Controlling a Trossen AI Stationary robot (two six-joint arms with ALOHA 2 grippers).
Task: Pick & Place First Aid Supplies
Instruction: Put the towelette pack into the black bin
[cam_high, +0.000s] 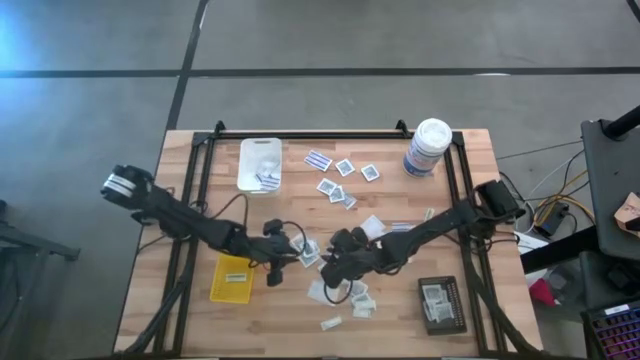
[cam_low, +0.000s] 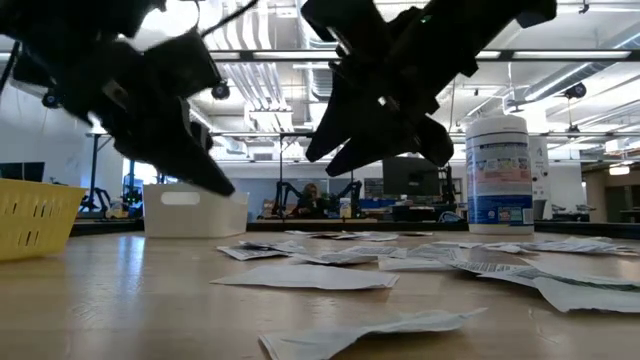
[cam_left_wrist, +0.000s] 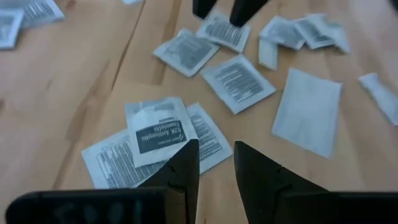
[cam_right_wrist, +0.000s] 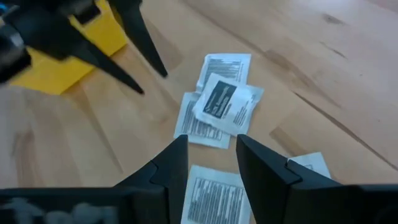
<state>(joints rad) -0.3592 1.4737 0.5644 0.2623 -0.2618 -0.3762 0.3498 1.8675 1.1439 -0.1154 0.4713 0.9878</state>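
Both grippers hang low over the wooden table, tips nearly facing across a small stack of overlapping packets (cam_right_wrist: 217, 106). Right gripper (cam_right_wrist: 211, 165) has its fingers apart and empty, the stack just ahead of its tips, its dark-printed top packet (cam_left_wrist: 158, 134) lying askew. Left gripper (cam_left_wrist: 216, 165), also parted and empty, has that stack just beside its tips. Neither arm looks clearly nearer. Beyond the stack from the right gripper sits the yellow tray (cam_high: 233, 278); more packets (cam_high: 340, 190) lie scattered farther off.
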